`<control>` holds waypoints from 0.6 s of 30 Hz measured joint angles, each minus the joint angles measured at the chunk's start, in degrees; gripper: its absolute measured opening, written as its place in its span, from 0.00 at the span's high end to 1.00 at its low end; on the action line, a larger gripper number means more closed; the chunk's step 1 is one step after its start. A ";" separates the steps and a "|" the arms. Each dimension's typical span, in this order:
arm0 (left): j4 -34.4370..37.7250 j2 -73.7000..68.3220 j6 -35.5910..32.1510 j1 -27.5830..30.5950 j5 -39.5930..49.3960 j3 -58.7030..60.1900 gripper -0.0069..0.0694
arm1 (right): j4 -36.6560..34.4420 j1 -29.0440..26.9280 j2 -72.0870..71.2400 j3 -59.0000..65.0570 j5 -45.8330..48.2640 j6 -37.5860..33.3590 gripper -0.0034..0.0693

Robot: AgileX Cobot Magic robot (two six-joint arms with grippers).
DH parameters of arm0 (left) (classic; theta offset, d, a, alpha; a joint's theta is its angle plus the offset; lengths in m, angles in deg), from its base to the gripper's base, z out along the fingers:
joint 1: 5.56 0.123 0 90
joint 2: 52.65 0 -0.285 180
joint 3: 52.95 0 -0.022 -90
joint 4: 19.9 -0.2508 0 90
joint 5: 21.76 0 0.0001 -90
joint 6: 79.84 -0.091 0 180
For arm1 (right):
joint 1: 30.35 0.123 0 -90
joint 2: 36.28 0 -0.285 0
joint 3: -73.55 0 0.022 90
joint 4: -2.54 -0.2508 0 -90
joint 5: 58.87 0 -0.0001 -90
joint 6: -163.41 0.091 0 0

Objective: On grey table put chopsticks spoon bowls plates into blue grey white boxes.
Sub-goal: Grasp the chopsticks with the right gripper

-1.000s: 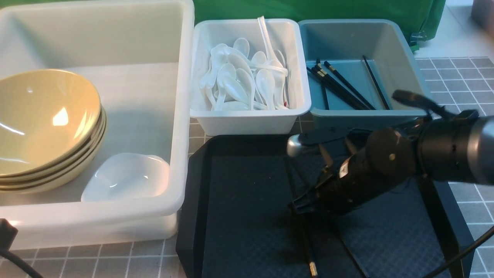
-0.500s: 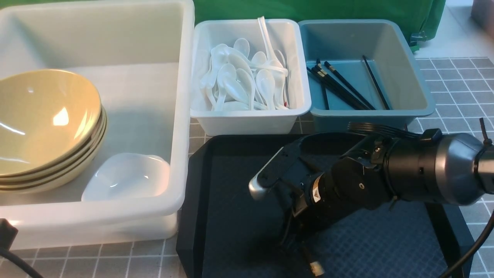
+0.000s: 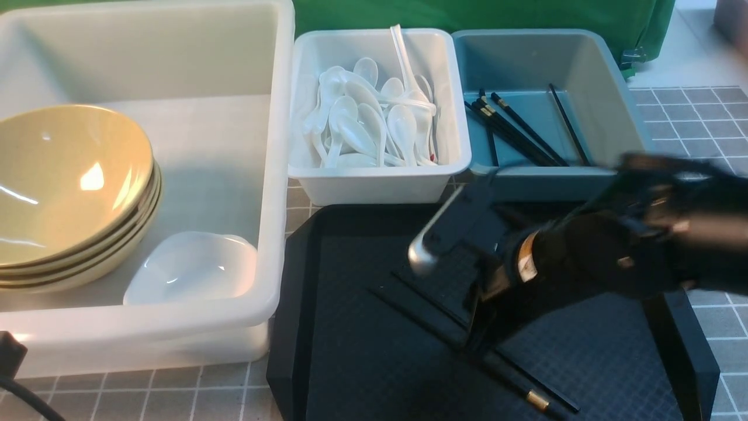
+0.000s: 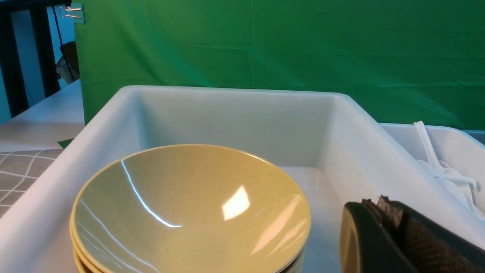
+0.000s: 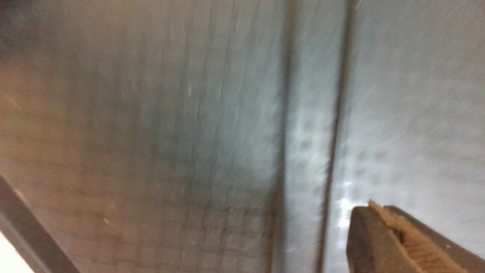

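Observation:
Two dark chopsticks (image 3: 534, 400), one with a gold tip, lie slantwise on the black tray (image 3: 298, 304); they also show in the right wrist view (image 5: 280, 151). My right gripper (image 3: 474, 342) is shut and empty, low over the tray right beside them; in its own view (image 5: 373, 208) it sits apart from both sticks. My left gripper (image 4: 379, 203) is shut and empty, over the big white box (image 4: 227, 113) next to the stacked yellow bowls (image 4: 189, 204). It is out of the front view.
The big white box (image 3: 274, 175) holds the yellow bowls (image 3: 70, 175) and a small white bowl (image 3: 193, 266). The small white box (image 3: 380, 184) holds white spoons (image 3: 374, 123). The blue-grey box (image 3: 584, 70) holds several chopsticks (image 3: 514, 131). Grey gridded table all around.
My right arm has swung back and up over the tray, with motion blur. The two chopsticks, earlier pointing toward the front edge under the gripper, now lie more slantwise across the tray.

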 joint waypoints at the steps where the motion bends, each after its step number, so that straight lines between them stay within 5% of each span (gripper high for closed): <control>1: 0.00 0.00 0.00 0.00 0.05 0.00 0.92 | 0.00 -0.07 -1.07 0.00 -0.23 -0.06 0.91; 8: 0.00 0.00 0.00 0.00 0.05 0.00 0.92 | -0.22 -0.17 -2.91 0.00 2.18 0.56 0.90; 13: 0.00 0.00 0.00 0.00 0.05 0.00 0.92 | -1.38 -0.17 2.41 0.00 8.63 1.34 0.76; 15: 0.00 0.00 0.00 0.00 0.05 0.00 0.92 | -0.80 -0.17 6.63 0.00 7.71 1.34 0.64; 18: 0.00 0.00 0.00 0.00 0.05 0.00 0.92 | 1.79 -0.17 10.42 0.00 4.75 1.34 0.59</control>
